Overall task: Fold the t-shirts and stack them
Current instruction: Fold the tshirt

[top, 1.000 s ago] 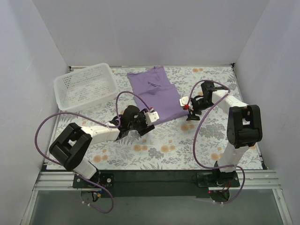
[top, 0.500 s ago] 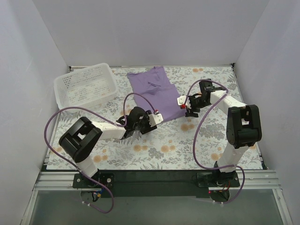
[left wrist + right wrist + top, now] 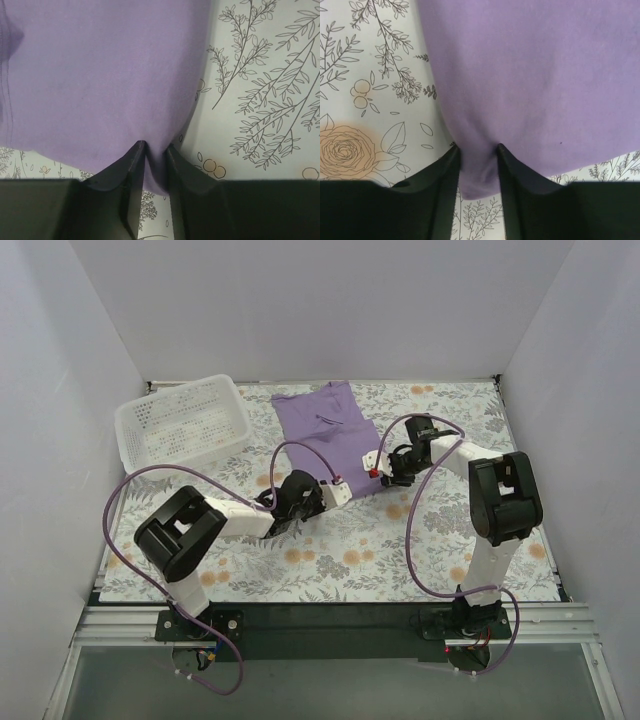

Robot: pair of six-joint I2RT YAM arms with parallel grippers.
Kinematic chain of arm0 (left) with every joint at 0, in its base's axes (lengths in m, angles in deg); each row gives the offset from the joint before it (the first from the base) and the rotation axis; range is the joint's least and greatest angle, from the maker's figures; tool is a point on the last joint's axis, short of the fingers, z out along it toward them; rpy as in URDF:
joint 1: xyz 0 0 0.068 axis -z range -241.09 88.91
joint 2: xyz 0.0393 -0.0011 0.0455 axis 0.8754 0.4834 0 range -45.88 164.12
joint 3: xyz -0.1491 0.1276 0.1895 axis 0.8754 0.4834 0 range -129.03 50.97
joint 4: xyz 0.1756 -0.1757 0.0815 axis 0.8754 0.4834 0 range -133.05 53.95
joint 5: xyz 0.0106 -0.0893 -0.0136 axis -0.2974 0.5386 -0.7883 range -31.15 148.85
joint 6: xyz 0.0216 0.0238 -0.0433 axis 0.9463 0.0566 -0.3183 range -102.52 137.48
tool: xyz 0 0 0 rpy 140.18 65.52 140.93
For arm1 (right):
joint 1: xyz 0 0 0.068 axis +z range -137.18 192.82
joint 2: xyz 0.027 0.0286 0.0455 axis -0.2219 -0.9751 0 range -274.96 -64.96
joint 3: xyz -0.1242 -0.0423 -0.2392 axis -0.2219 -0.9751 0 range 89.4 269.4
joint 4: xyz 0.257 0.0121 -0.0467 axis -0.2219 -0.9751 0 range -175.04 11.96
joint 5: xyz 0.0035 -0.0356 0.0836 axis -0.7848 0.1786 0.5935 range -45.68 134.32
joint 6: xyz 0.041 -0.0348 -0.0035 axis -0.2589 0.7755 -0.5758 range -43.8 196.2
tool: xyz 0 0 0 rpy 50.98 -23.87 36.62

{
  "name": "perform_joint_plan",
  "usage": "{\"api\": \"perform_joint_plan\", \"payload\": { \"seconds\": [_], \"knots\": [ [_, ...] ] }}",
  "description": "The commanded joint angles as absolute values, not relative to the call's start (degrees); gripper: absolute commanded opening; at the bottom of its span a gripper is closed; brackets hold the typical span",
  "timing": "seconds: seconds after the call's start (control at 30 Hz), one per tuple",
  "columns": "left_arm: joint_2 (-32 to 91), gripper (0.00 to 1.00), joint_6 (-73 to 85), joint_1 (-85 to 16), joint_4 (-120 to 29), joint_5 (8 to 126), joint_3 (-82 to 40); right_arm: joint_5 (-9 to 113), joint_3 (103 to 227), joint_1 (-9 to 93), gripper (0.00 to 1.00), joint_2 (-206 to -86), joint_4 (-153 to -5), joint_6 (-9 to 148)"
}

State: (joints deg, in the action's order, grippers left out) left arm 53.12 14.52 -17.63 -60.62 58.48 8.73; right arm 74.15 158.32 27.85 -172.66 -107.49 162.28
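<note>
Quickly counted: one lavender-purple cotton t-shirt (image 3: 325, 430), one white perforated plastic basket (image 3: 241, 406), two black-fingered claws. The t-shirt is spread on the flower-printed white table cover (image 3: 340, 560), at the far middle, just right of the basket and apart from it. Its near edge is met by both claws. The left claw (image 3: 318, 509) is set at the left part of that edge; in the left wrist view a fold of purple fabric is pinched between its fingers. The right claw (image 3: 373, 468) is set at the right end; there the hem is bunched and gripped between its fingers too.
</note>
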Motion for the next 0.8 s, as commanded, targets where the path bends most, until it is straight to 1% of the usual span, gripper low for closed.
{"api": "perform_joint_plan", "payload": {
  "seconds": [0.0,0.03,0.1,0.13,0.17,0.3,0.33,0.4,0.47,0.5,0.53,0.63,0.7,0.77],
  "knots": [
    [55.27,0.2,15.37,-16.97,-57.73,57.0,9.22,71.31,158.75,27.85,0.39,-174.82,-106.69,160.93],
    [55.36,0.12,15.29,-16.54,-57.82,57.26,9.22,71.39,158.57,27.76,0.34,-174.73,-106.78,160.84],
    [55.45,0.03,15.46,-15.57,-58.17,57.26,9.48,71.66,157.43,27.85,0.15,-174.47,-106.86,160.49],
    [55.37,0.0,15.55,-15.13,-58.87,57.26,9.57,71.92,156.9,27.85,0.03,-173.86,-106.87,160.4],
    [55.02,0.0,15.55,-14.69,-59.05,57.18,10.09,72.36,155.77,27.85,0.01,-173.42,-106.87,160.05],
    [52.65,0.0,14.41,-11.54,-58.96,58.31,11.59,72.19,151.99,27.76,0.01,-169.47,-108.7,157.5],
    [51.77,0.0,14.06,-10.65,-58.61,58.67,12.29,71.75,151.45,27.85,0.01,-167.46,-113.06,157.85],
    [49.41,0.0,13.0,-7.24,-58.0,60.58,14.04,71.13,149.26,27.68,0.01,-164.99,-117.22,161.08],
    [47.21,0.0,10.72,-4.07,-56.51,61.13,15.19,70.34,142.6,27.32,0.01,-158.94,-119.51,163.72],
    [46.58,0.0,9.67,-0.4,-55.89,61.39,15.98,70.25,140.22,27.06,0.01,-156.56,-119.87,164.35],
    [46.23,0.0,7.4,1.99,-54.41,60.87,16.25,70.08,135.06,26.8,0.01,-151.49,-120.31,164.88],
    [44.73,0.0,1.87,10.95,-51.41,57.9,16.78,68.41,127.14,26.09,0.01,-141.54,-124.26,166.2],
    [44.03,0.0,-1.4,16.91,-49.66,56.05,16.6,68.4,124.21,24.61,0.01,-134.26,-127.59,166.99],
    [43.42,0.0,-6.56,19.93,-49.29,55.33,16.25,69.63,122.19,23.2,0.01,-129.93,-132.06,168.22]
  ]
}}
